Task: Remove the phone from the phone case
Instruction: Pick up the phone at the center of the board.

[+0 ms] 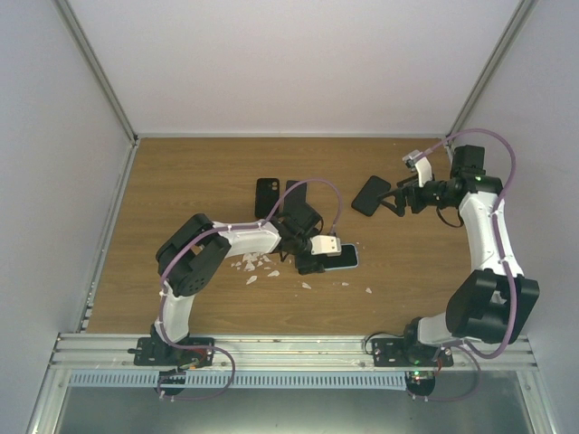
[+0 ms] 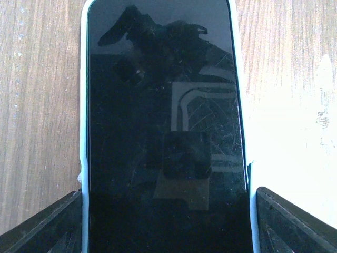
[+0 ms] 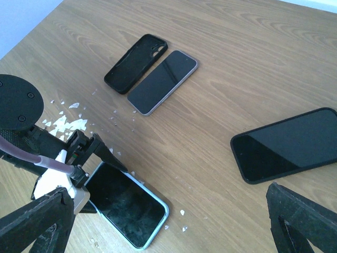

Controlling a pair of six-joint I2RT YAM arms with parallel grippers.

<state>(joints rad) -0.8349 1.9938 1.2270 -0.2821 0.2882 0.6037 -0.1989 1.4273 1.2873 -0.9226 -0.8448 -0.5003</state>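
L gripper (image 2: 168, 224) straddles the dark-screened slab phone (image 2: 163, 132) in its pale blue case (image 2: 83, 105), fingers (image 2: 47, 229) at both edges; I can't tell if clamped. R gripper (image 3: 168, 219) wide open, empty.

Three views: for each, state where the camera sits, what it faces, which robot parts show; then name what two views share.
Top: above and behind the bases, looking down at the table; left arm and right arm show whole.
Left wrist: close over the cased phone; left fingers flank it.
Right wrist: raised at right, looking left across the table; right fingers frame the bottom corners.
Shared: that phone shows in all three.
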